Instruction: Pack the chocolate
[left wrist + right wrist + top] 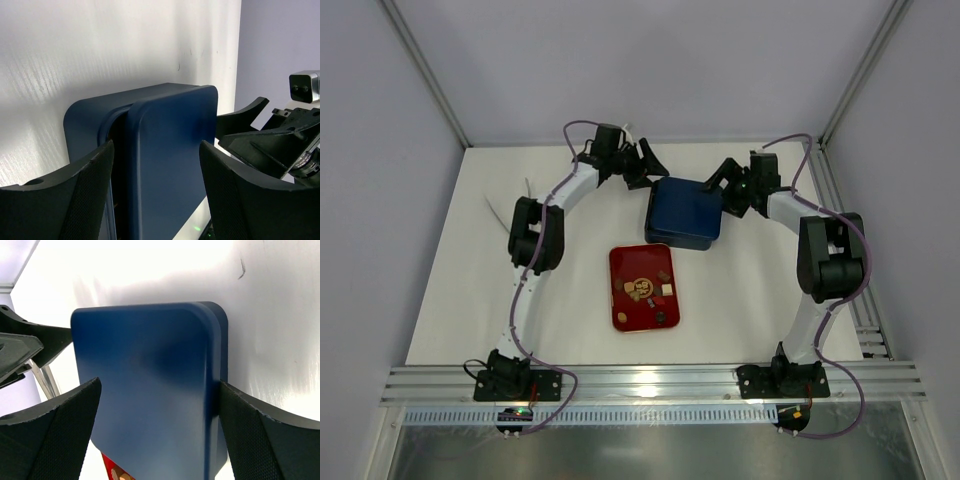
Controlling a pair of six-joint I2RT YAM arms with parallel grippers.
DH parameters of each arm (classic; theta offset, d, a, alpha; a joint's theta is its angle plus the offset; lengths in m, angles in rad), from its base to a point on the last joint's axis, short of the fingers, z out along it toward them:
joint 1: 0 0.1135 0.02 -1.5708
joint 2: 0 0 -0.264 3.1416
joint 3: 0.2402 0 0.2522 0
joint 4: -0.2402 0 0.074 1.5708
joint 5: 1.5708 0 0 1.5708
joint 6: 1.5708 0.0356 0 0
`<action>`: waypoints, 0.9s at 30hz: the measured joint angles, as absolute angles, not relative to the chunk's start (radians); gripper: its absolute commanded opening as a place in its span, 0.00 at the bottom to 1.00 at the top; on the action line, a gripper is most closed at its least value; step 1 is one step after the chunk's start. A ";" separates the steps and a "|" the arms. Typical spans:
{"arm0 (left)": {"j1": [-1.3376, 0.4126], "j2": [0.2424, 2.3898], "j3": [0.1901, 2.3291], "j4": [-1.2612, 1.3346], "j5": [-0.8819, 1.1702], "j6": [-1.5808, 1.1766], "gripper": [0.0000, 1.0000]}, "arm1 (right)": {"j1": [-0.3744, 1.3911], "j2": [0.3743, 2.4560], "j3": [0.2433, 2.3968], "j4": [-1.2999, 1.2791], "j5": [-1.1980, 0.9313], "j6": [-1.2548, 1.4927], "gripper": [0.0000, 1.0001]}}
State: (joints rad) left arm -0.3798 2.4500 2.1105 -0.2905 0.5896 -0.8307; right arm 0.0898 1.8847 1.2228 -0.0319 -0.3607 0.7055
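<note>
**Before the chocolate goes in, we need the lid off**

Since the box [684, 212] sits at the back of the tabletop [460, 300] with its lid [170, 150] on, we judge the step in hand to be opening it. To do that well, we want one arm steadying the base while the other takes the lid alone, gripping above the seam where the base shows. We then lift straight up without tilt, so the base is neither dragged along nor pushed into the tray [625, 262]. We should set the lid down away from the tray.

Our left fingers [85, 200] stand well apart at the box's far left corner and hold nothing. The box shows between them in the wrist view, but we cannot tell whether either finger touches it. Our right fingers [60, 440] are spread very wide at the box's right side, also empty. One sits just beside the lid's edge, and contact there is unclear.

The chocolate [667, 290] lies on the red tray, just in front of the box and apart from both arms.
</note>
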 measured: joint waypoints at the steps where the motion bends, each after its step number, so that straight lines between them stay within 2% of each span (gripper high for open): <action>1: -0.380 2.448 2.111 -0.293 0.585 -0.829 0.69 | 0.090 1.885 1.223 -0.037 -0.360 0.705 0.94; 13: -0.371 2.355 2.042 -0.320 0.509 -0.784 0.68 | 0.102 1.885 1.257 -0.136 -0.337 0.666 0.94; 21: -0.368 2.293 1.997 -0.392 0.400 -0.748 0.63 | 0.111 1.885 1.273 -0.171 -0.308 0.644 0.87; 27: -0.374 2.293 1.951 -0.424 0.385 -0.747 0.63 | 0.128 1.885 1.290 -0.202 -0.279 0.628 0.85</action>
